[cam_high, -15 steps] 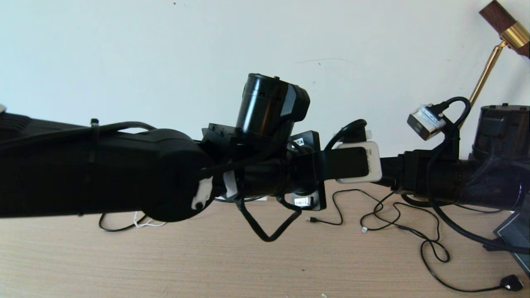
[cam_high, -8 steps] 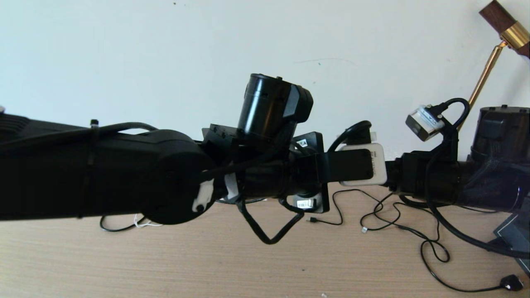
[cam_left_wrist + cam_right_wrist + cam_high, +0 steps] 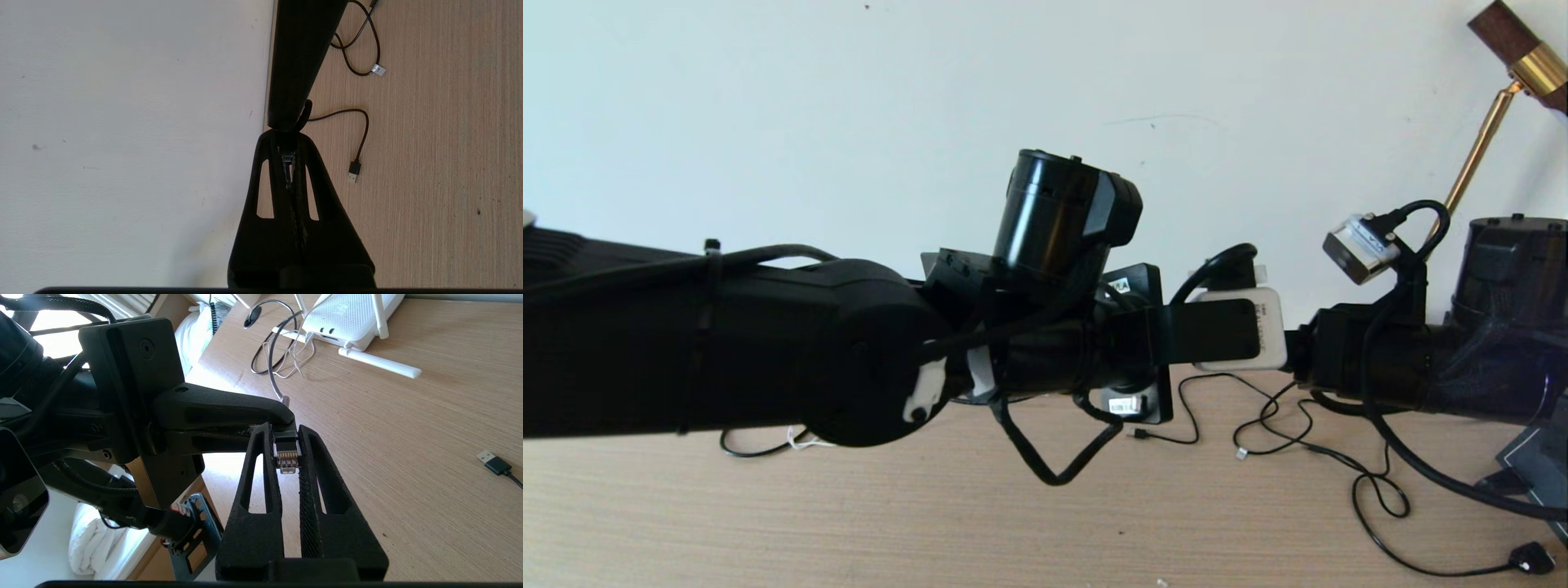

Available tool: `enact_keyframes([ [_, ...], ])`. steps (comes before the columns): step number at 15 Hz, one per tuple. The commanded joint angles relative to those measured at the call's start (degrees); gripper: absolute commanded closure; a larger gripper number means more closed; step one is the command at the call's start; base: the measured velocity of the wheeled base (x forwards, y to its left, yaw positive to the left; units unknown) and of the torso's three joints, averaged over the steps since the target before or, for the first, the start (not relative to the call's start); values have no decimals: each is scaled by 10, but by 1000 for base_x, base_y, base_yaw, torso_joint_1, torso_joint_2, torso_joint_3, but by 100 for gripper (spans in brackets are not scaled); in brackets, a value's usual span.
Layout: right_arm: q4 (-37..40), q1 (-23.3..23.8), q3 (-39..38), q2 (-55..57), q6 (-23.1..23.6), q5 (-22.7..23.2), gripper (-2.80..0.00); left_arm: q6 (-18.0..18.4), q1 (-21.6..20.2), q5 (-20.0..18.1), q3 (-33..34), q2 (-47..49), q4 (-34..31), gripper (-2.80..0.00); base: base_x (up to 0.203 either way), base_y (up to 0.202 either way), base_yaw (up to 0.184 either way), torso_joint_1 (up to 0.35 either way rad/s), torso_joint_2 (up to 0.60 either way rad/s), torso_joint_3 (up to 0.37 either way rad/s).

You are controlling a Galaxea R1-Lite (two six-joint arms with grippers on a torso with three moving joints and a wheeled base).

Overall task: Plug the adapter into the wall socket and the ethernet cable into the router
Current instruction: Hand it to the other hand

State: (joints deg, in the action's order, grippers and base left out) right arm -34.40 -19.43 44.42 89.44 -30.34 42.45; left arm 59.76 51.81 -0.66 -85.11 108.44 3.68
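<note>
Above the table, my two grippers meet tip to tip. The ethernet cable's clear-tipped connector sits between the right gripper's fingers, which are shut on its sides. My left gripper is shut on the same cable from the opposite side, and its black fingers reach in from the left arm. In the head view the left gripper covers the meeting point. A white rounded block, the left arm's wrist camera, shows just behind it. The router lies on the table beyond. The wall socket is hidden.
Thin black USB cables loop over the wooden table, one ending in a plug. A black mains plug lies at the front right. A brass lamp stem leans at the right. The white wall stands close behind both arms.
The right gripper's fingers have closed from wide open onto the connector. The left arm has drifted slightly to the right, and the right arm slightly to the front.
</note>
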Motion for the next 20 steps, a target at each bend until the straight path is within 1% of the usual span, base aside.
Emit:
enact_keyframes([
  [1,-2,0,-2,-2,-2,3,0,4,0,0,1,-2,0,0,0,0,0,0,0,0],
  [4,-2,0,-6,-2,-2,2,0,2,1,0,6,-1,3,0,0,0,0,0,0,0],
  [5,-3,0,-9,-2,-2,2,0,2,1,0,7,-1,3,-280,0,0,0,0,0,0],
  [7,-13,0,-15,-2,-4,1,0,2,4,0,7,0,8,-280,0,0,0,0,0,0],
  [10,-25,0,-28,-2,-6,-1,0,2,4,0,22,-1,43,-280,0,0,0,0,0,0],
  [11,-26,0,-33,-4,-6,-2,0,3,3,0,23,-4,43,-280,0,0,0,0,0,0],
  [12,-26,0,-37,-10,-11,-9,0,4,2,1,28,-8,44,-280,0,0,0,0,0,0],
  [13,-26,0,-37,-14,-32,-20,0,5,0,0,39,-17,45,-280,0,0,0,0,0,0],
  [14,-25,0,-33,-20,-71,-32,0,5,-4,-1,57,-32,50,-280,0,0,0,0,0,0],
  [15,-24,0,-26,-25,-130,-41,0,6,-8,-1,78,-44,68,-280,0,0,0,0,0,0],
  [16,-21,0,-15,-32,-209,-47,0,7,-12,-2,107,-55,108,-280,0,0,0,0,0,0],
  [17,-14,0,-3,-36,-286,-48,0,11,-18,-9,138,-64,164,-280,0,0,0,0,0,0],
  [18,-3,0,10,-38,-342,-45,0,16,-24,-21,168,-69,221,-280,0,0,0,0,0,0],
  [19,14,0,21,-39,-381,-19,0,24,-29,-35,198,-71,283,-280,0,0,0,0,0,0],
  [20,21,0,28,-40,-415,10,0,29,-31,-48,226,-71,327,-280,0,0,0,0,0,0],
])
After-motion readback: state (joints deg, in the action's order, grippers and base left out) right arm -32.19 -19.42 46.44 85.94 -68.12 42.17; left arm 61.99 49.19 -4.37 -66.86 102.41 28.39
